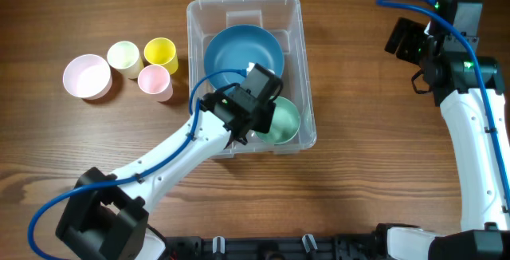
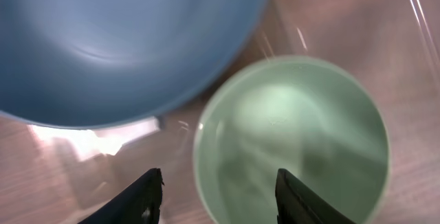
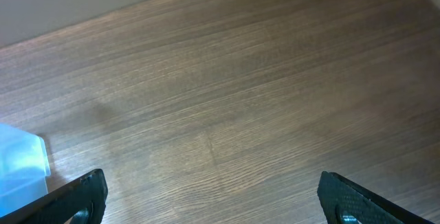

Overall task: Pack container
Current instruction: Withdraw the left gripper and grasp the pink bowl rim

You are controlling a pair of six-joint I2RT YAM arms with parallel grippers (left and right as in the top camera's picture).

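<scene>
Wood-grain table [image 1: 358, 172]. Left gripper [image 2: 220, 200] above bowls in container [image 1: 243, 9], fingers partly apart, gripping nothing, green bowl [image 2: 295, 141] rim under gap. Container mid-table: clear plastic, rounded corners, raised rim, open side up, long axis running away from robot. Green bowl in near right corner, blue bowl [image 1: 243, 53] filling far end. Right gripper [image 3: 213, 200] spread wide above table, well right of container.

container [image 1: 239, 9] clear. big bowl [image 1: 239, 49] blue, small bowl [image 1: 285, 123] pale green, third bowl [image 1: 88, 76] pink. cups: pale green cup [image 1: 123, 55], yellow cup [image 1: 160, 52], pink cup [image 1: 154, 80]. table [image 1: 358, 132] brown wood grain.
</scene>
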